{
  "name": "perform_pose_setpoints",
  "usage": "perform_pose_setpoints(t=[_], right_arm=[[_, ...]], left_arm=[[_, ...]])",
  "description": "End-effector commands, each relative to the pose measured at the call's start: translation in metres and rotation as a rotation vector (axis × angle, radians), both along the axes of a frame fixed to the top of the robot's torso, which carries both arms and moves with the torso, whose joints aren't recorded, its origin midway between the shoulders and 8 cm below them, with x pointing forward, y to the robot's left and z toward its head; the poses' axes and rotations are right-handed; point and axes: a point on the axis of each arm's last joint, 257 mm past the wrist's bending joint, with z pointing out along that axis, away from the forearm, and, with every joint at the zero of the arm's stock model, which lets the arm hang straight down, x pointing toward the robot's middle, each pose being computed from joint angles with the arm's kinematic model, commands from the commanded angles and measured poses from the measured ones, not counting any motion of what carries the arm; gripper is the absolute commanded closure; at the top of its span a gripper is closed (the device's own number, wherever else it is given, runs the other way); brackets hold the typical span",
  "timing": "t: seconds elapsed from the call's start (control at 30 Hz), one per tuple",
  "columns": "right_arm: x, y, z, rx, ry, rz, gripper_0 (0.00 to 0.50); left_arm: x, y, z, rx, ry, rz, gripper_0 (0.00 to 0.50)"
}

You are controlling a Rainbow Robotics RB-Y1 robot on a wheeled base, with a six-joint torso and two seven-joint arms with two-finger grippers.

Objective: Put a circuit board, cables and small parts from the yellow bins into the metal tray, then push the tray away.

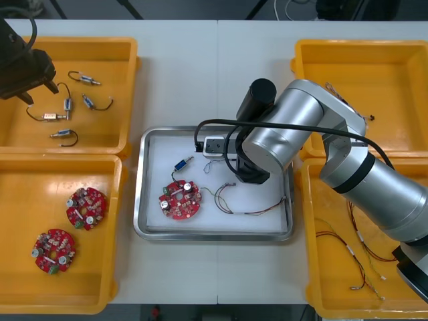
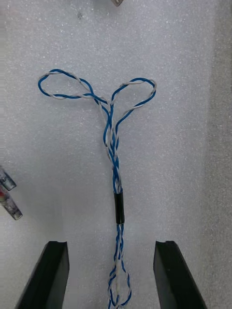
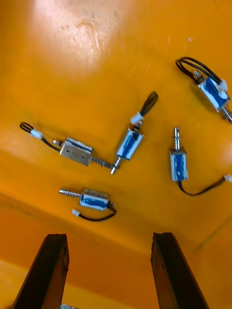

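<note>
Tray (image 1: 214, 235) mid-frame on counter (image 1: 180, 80). Inside: circuit board (image 1: 179, 199) lower left, cable (image 1: 257, 213) to its right. Upper-left bin (image 1: 114, 67): small metal parts (image 1: 67, 103). Lower-left bin (image 1: 20, 200): two boards (image 1: 87, 207).

From the front, my right arm (image 1: 287, 134) hides my right claw (image 2: 111, 246) and a corner of the metal tray (image 1: 138, 200); the blue-and-white cable (image 2: 115, 159) runs past the edge of my right wrist picture.

White table (image 1: 180, 80), dark floor (image 1: 200, 8) beyond.
</note>
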Motion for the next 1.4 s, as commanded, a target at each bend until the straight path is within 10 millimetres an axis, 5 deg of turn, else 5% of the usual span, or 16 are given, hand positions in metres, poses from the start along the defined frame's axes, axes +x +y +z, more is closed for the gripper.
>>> perform_pose_setpoints(t=[0.03,0.2,0.47,0.9,1.4], right_arm=[[-0.002,0.011,0.035,0.019,-0.031,0.028,0.0],[-0.012,-0.002,0.054,0.039,0.013,-0.022,0.0],[-0.023,-0.05,0.086,0.077,0.055,-0.182,0.0],[0.0,-0.101,0.144,0.36,-0.058,-0.558,0.0],[-0.003,-0.196,0.141,0.538,-0.115,-1.0,0.0]], left_arm=[[0.02,0.027,0.031,-0.04,-0.102,0.161,0.0],[0.028,0.043,0.01,-0.053,-0.113,0.213,0.0],[0.034,0.062,-0.014,-0.06,-0.125,0.281,0.0],[0.036,0.068,-0.038,-0.058,-0.119,0.327,0.0],[0.042,0.056,-0.062,-0.07,-0.125,0.327,0.0]])
